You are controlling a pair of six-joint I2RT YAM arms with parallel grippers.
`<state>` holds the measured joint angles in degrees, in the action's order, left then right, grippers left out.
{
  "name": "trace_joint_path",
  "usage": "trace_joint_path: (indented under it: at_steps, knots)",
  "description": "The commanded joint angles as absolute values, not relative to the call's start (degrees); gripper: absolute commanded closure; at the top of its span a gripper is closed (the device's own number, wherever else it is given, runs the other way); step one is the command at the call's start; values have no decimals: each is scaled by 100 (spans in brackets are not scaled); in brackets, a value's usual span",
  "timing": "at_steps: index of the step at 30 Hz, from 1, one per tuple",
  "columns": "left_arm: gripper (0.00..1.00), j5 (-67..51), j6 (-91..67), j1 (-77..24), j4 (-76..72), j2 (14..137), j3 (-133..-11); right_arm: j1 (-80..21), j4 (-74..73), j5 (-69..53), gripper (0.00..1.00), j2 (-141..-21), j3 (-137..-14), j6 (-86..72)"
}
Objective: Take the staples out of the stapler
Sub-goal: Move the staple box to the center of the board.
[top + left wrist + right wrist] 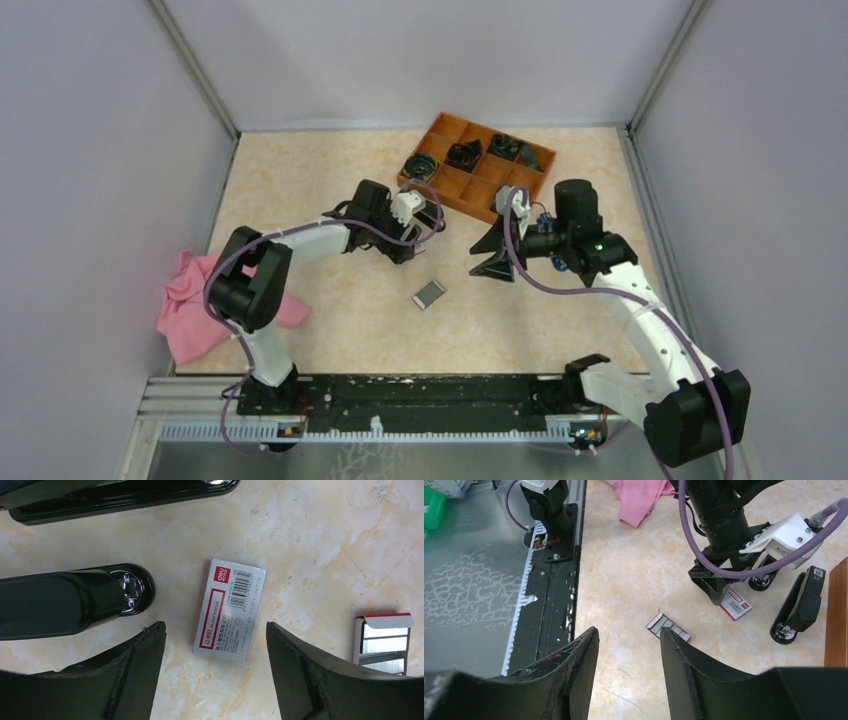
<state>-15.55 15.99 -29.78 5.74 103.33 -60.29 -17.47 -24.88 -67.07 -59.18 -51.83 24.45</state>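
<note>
Staples [667, 628] lie nearest us, silvery strips packed in a small open tray [387, 621] on the bare surface [350, 330] between the two arms, where we judge either arm could reach them. Whether any sit inside either stapler we cannot tell. From above, the right fingers [569, 675] are at about 2 o'clock from that tray, spread apart and gripping nothing, aimed back toward it at roughly 8 o'clock. The right arm [640, 300] climbs from its base at the near right, elbow bent, forearm swung inward. Farther out, at about 11 o'clock from the tray, the left fingers [135, 675] hang released and wide, with the white-and-red box [230, 609] framed between their tips; we cannot tell whether they touch it. The left arm [310, 238] stretches forward and rightward, wrist tipped down. Beside the box, two separate staplers lie, neither hinged open. Farthest, at 1 o'clock, sits the orange organiser [447, 137].
</note>
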Motion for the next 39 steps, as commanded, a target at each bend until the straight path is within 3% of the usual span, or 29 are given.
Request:
trace_joint_path:
  at_steps: [1, 21, 28, 39]
  knots:
    - [22, -2125, 1786, -2932, 716, 10399, -6233, -1728, -2199, -6750, 51, -5975, -5291, 2428]
    - [34, -2107, 1844, -2922, 868, 10629, -6342, -1580, -2086, -6922, 51, -5989, -5256, 2257]
    - [45, -2005, 1852, -2946, 899, 10747, -6321, -1547, -2070, -6959, 51, -5982, -5249, 2228]
    - [50, -1598, 1703, -3080, 723, 10461, -5990, -1518, -2038, -6968, 51, -6011, -5229, 2199]
